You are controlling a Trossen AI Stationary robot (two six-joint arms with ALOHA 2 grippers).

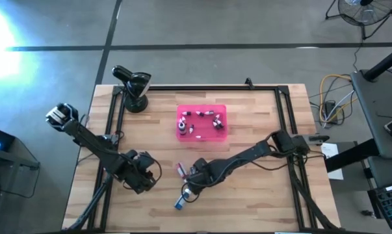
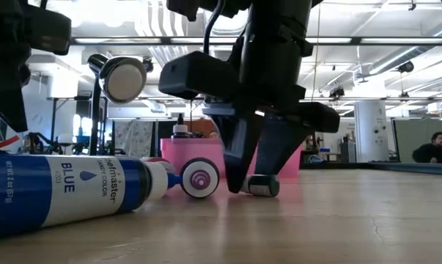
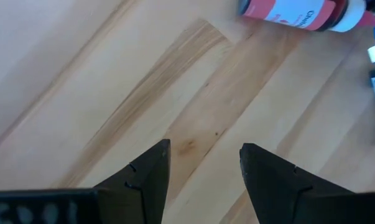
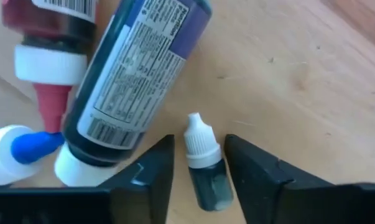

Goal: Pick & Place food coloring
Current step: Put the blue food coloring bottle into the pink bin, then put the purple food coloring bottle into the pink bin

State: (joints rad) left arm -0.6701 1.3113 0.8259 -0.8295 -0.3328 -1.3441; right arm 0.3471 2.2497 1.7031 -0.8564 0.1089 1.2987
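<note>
On wood-grain table (image 4: 311,81): small dropper bottle (image 4: 206,168), white conical cap.
Right gripper (image 4: 199,180) fingers apart, straddling it; left gripper (image 3: 203,174) fingers apart, nothing between.

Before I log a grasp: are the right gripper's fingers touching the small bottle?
Apart: right wrist view shows bare wood between each of the fingers and the small bottle.

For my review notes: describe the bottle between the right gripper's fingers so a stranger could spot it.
On the table's near side, below the pink tray, the right gripper is down among loose bottles. Between its open fingers lies the small bottle: dark body, white dropper cap, far smaller than the big labelled bottle beside it.
</note>
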